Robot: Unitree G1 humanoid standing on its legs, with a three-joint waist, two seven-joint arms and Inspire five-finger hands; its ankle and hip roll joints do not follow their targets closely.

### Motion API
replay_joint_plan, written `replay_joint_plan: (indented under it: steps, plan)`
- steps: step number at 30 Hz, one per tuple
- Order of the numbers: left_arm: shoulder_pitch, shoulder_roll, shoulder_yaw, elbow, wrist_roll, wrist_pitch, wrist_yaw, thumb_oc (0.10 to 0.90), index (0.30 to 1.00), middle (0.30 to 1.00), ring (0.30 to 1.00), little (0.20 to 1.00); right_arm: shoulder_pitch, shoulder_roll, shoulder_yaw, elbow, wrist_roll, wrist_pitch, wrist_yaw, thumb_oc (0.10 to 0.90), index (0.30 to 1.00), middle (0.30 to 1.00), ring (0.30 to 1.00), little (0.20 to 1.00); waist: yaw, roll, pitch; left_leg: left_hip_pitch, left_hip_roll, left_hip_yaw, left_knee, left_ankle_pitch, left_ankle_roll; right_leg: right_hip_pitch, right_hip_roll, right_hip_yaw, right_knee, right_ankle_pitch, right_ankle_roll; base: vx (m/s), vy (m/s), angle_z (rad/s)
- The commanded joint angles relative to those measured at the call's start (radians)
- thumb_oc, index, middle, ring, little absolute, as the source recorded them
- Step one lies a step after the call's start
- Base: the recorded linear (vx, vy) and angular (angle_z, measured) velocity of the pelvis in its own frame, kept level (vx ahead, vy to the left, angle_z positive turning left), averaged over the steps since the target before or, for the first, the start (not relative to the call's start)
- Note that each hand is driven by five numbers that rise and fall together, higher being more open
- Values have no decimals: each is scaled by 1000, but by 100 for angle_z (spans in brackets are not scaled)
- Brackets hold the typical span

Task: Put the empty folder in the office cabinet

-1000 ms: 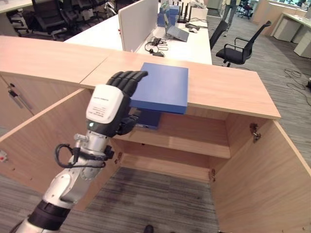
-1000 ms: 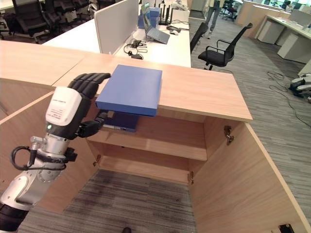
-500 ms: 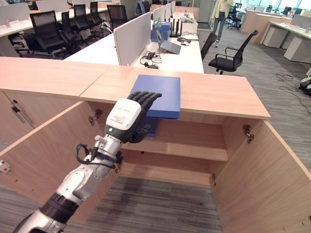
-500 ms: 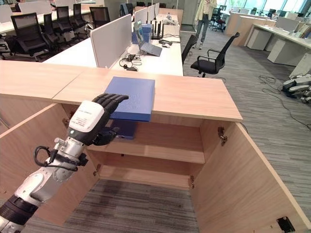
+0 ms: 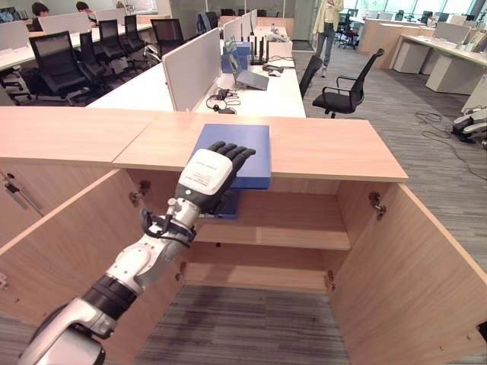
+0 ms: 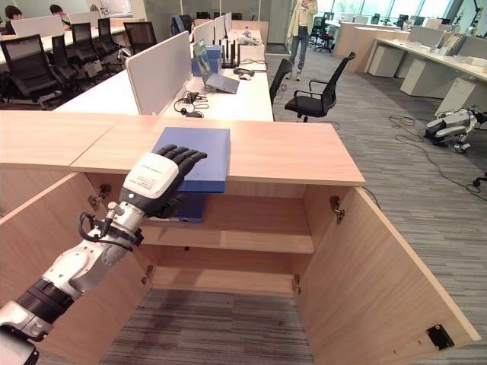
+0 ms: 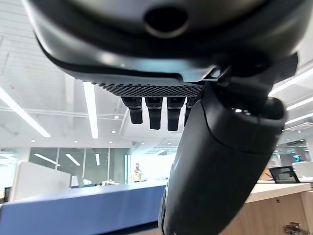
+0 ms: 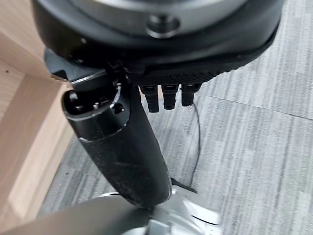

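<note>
Lying flat, folder (image 5: 237, 150) long axis running away, overhanging cabinet (image 5: 327, 144)

From here I can read no text anywhere. The white plate on the back of my left hand (image 5: 208, 172) carries a few lines of small grey print, too fine to make out. The flat blue folder (image 5: 242, 144) under its fingers shows no label.

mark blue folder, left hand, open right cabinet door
blue folder (image 5: 242, 144): left eye view, bare top cover.
left hand (image 5: 205, 173): left eye view, back of the hand.
right cabinet door (image 6: 373, 281): right eye view, inner face.
</note>
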Motion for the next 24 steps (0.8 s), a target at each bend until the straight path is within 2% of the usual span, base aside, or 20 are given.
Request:
replay_joint_plan:
  steps: [1, 24]
  plan:
    - [-212, -18, 47, 38, 40, 25, 69, 800, 900, 900, 900, 900, -30, -37, 29, 22, -16, -8, -1, 800, 900, 900, 900, 900, -5, -40, -45, -3, -18, -21, -5, -96, -6, 31, -68, -1, 10, -41, 120, 3, 2, -5]
    - [-243, -56, 23, 263, 46, 103, 60, 800, 900, 900, 900, 900, -25, -33, 39, 17, -12, -5, 0, 800, 900, 900, 900, 900, -20, -41, -47, 17, -16, -3, -5, -115, -6, 40, -68, 9, 7, -51, 123, 5, 1, -1]
